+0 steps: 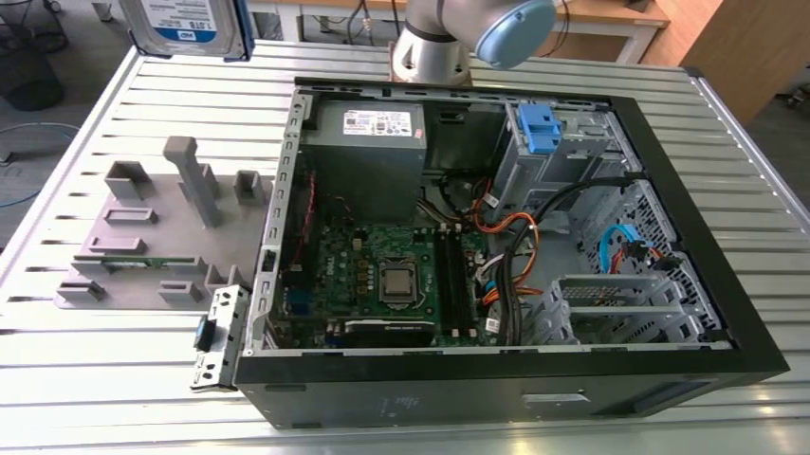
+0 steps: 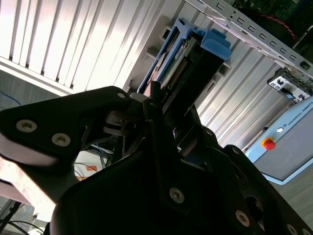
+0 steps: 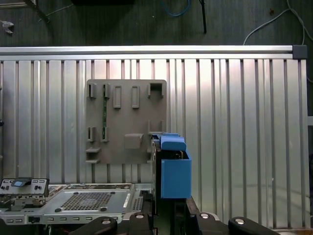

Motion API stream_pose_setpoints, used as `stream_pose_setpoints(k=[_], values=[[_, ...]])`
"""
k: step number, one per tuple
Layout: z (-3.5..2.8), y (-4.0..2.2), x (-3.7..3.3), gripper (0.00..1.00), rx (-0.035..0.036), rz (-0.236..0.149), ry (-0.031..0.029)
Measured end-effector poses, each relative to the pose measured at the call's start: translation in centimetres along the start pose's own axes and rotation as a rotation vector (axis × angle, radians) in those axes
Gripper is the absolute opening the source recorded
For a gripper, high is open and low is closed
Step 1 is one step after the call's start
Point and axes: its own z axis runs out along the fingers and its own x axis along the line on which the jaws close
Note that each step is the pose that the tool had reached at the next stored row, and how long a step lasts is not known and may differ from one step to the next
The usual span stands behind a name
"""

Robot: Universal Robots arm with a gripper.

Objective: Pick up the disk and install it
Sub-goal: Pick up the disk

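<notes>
The arm (image 1: 431,52) is a smooth silver-grey tube with a round pale-blue cap (image 1: 513,30) on its joint. Its jaws are matte black, made of flat angular plates and link bars, and are fastened with small silver screws (image 2: 176,195) set in round recesses.

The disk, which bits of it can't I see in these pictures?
1. Exterior view: the disk has its top cut off by the picture's upper edge.
2. Second wrist view: the hand grips the disk, and the hand's black body covers its near end.
3. First wrist view: the disk shows edge-on, so its flat faces can't be seen. The hand hides its lower end.
</notes>
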Motion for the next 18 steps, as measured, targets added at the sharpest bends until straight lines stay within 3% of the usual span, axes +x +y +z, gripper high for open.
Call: stream_pose_setpoints(k=[13,18], values=[[-0.01,-1.71,-0.05,0.35,0.0,0.0,0.0],[-0.01,-2.65,-0.08,0.35,-0.0001,0.0,0.0001]])
